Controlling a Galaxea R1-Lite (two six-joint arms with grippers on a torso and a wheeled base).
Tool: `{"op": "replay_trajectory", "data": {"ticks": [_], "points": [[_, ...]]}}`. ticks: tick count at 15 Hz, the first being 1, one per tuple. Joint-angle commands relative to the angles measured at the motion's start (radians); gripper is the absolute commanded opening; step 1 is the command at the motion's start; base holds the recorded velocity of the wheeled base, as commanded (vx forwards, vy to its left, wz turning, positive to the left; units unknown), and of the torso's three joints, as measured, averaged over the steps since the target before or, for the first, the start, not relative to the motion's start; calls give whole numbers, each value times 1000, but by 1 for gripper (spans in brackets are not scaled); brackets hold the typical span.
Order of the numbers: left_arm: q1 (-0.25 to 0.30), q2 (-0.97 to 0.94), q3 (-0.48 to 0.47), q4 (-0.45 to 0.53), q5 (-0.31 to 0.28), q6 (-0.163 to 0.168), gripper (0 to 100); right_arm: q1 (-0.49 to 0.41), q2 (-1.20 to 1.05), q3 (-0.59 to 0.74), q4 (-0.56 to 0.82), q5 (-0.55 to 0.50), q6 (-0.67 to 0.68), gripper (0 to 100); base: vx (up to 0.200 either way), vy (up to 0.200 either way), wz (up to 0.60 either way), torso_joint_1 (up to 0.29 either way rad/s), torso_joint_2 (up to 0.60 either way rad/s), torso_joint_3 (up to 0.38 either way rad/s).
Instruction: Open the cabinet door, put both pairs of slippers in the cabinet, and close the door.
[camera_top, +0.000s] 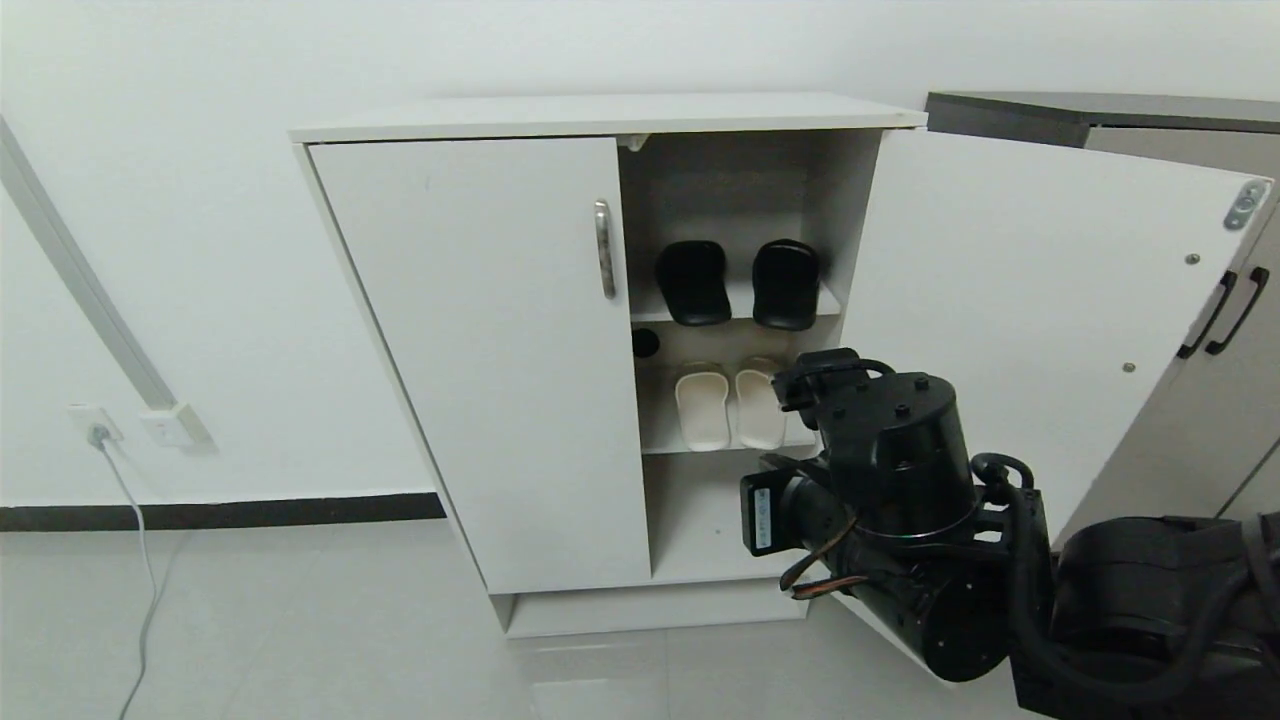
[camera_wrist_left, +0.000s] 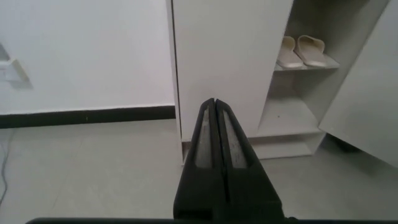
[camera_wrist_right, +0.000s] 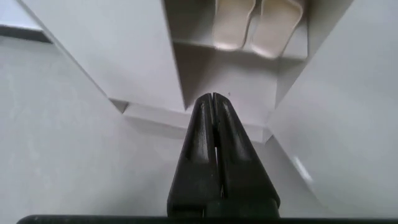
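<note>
Right end effector (camera_wrist_right: 212, 97) above tiled floor (camera_wrist_right: 62, 137)

Bright even light; cabinet (camera_top: 470, 350) interior softly shaded.

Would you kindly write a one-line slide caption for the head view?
Both pairs stowed: black slippers above white slippers inside the cabinet, its right door open, left door shut.

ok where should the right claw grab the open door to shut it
Probably the free edge of the open door, near its two screw heads. The panel is thin and swung to the robot's right, so come from that side, straddling the edge. The right claw is shut; open it first.
</note>
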Motion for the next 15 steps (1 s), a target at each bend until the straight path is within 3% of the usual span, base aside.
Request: {"op": "replay_trajectory", "data": {"ticks": [1,15], "points": [[0,0,0,-1,1,-1,0,-10,4,2,-5,1,1,0,-200,0,0,-2,2,2],[0,0,0,-1,1,-1,0,-50,22,45,-20,43,-33,0,0,0,0,0,0,0]]}}
